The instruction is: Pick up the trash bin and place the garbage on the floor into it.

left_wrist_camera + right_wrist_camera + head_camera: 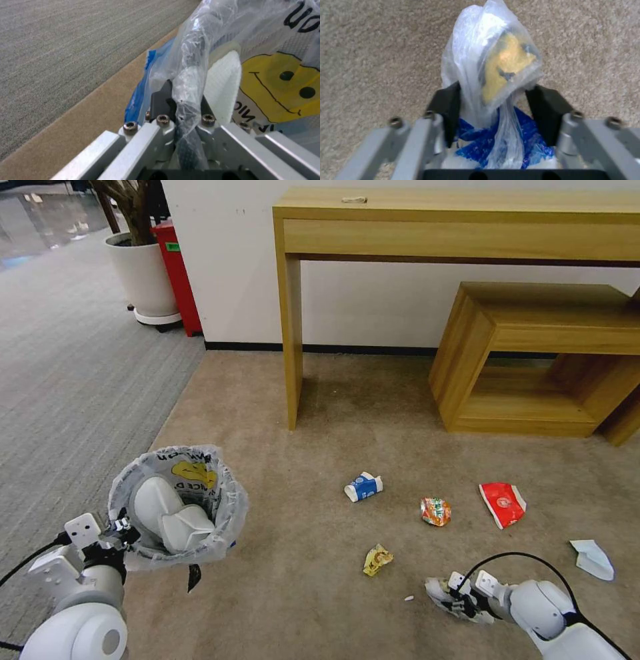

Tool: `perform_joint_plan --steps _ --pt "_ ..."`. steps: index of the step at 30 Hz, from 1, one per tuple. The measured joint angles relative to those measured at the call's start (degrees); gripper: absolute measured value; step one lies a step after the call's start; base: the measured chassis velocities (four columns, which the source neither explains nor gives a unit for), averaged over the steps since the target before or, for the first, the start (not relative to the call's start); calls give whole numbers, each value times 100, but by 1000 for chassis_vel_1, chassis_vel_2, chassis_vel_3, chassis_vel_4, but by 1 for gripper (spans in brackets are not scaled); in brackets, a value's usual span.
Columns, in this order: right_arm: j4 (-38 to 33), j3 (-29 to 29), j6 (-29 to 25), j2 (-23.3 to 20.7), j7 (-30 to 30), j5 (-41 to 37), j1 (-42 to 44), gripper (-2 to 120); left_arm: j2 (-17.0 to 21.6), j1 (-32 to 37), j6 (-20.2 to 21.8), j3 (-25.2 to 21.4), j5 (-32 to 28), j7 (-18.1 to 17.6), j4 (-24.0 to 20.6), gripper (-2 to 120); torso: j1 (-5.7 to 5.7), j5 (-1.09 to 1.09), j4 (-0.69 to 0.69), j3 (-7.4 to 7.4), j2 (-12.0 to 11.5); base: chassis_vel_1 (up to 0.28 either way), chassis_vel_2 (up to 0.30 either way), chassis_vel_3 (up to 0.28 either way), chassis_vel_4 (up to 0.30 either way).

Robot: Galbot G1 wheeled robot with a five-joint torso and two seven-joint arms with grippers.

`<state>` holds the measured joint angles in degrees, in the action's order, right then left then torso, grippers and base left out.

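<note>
The trash bin (179, 507), two white slippers (168, 513) inside, hangs off the floor (300, 593) with its bag-covered rim pinched in the closed left tool (185, 105). The right tool (493, 100), low over the carpet, has its fingers partly closed around a clear crumpled wrapper (493, 67). Beyond it lie a yellow wrapper (377, 559), blue-white carton (363, 487), orange wrapper (435, 511), red paper box (503, 504) and pale-blue scrap (593, 559)
</note>
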<state>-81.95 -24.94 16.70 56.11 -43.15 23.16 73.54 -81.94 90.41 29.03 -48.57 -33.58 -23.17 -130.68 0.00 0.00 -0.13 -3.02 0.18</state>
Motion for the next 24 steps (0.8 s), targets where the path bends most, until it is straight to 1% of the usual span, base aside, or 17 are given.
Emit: perform_joint_plan --steps 2,3,4,7,8,11,12,13,17,18,19,20,21,22,23,24 --pt "10 -25 -58 12 25 0 12 35 0 8 -4 -2 -1 1 -12 1 0 0 0 0 0 0 0 0 0" --pt "10 -35 -92 19 41 0 20 32 0 9 -5 -2 -1 1 -17 1 0 0 0 0 0 0 0 0 0" --pt "10 -35 -92 19 41 0 20 32 0 9 -5 -2 -1 1 -17 1 0 0 0 0 0 0 0 0 0" --pt "9 -85 -188 57 85 -30 44 17 0 9 -5 1 -1 2 -29 1 0 0 0 0 0 0 0 0 0" --pt "9 -85 -188 57 85 -30 44 17 0 9 -5 1 -1 2 -29 1 0 0 0 0 0 0 0 0 0" --pt "28 -135 -321 68 77 -67 72 3 18 15 -6 1 -3 3 -41 1 0 0 0 0 0 0 0 0 0" --pt "28 -135 -321 68 77 -67 72 3 18 15 -6 1 -3 3 -41 1 0 0 0 0 0 0 0 0 0" --pt "33 -145 -338 70 75 -60 79 0 27 19 -6 -1 -6 3 -41 1 0 0 0 0 0 0 0 0 0" --pt "42 -207 -437 80 75 -63 94 0 75 29 -7 -11 -23 3 -43 1 0 0 0 0 0 0 0 0 0" --pt "34 -226 -567 90 99 -175 93 0 95 30 -7 -12 -29 3 -43 1 0 0 0 0 0 0 0 0 0" --pt "16 -250 -822 108 103 -399 80 0 111 30 -8 -13 -33 3 -38 1 0 0 -1 0 0 0 0 0 0" --pt "16 -250 -822 108 103 -399 80 0 111 30 -8 -13 -33 3 -38 1 0 0 -1 0 0 0 0 0 0" --pt "11 -288 -1305 141 31 -670 32 0 127 31 -9 -12 -34 3 -24 1 0 0 -2 0 0 0 0 0 0" --pt "9 -335 -1906 189 -159 -1033 -45 0 141 32 -9 0 -34 3 -8 1 0 0 0 0 0 0 0 0 0" --pt "-29 -375 -2284 228 -370 -1385 -102 0 148 34 -9 17 -34 3 2 1 0 0 1 0 0 0 0 0 0" --pt "-29 -375 -2284 228 -370 -1385 -102 0 148 34 -9 17 -34 3 2 1 0 0 1 0 0 0 0 0 0"
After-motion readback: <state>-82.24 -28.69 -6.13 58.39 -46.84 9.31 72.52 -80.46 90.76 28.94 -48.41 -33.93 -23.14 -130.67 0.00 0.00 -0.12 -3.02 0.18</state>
